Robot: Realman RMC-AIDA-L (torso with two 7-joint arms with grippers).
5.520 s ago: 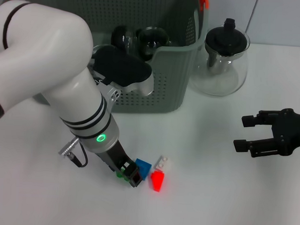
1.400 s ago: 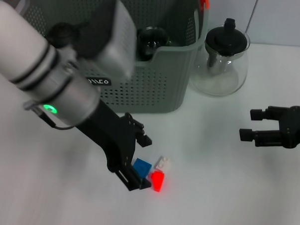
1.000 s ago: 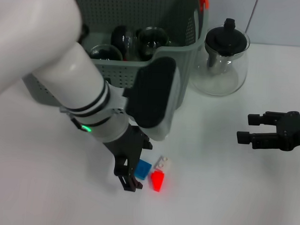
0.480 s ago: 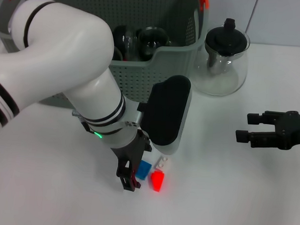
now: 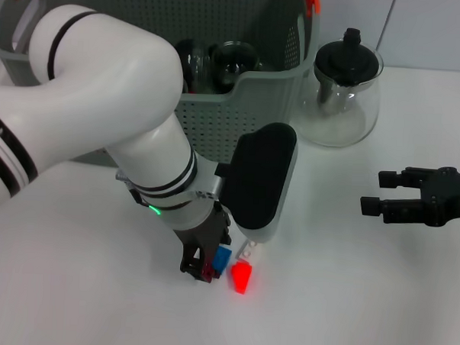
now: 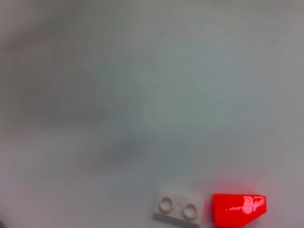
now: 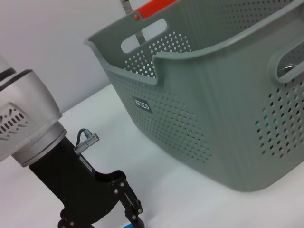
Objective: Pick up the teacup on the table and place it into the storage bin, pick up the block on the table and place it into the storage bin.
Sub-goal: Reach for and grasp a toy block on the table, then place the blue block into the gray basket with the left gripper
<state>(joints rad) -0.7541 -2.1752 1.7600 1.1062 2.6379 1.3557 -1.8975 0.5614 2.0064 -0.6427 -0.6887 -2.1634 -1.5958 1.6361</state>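
You have the storage bin at the table's back, the glass teapot just right of it. The blocks lie in front, with teacups inside the bin.

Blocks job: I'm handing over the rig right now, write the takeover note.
Left gripper: down on the table, fingers either side of the blue block; grip not confirmed.
Right gripper: open, empty, parked above the table on the right.
Storage bin: at the back, dark glass cups already inside; none left on the table.
Red block and white block: on the table beside the blue one, untouched.
Glass teapot: right of the bin, not part of the job.
Left: close on the blue block, lift it into the bin, then consider the other blocks.
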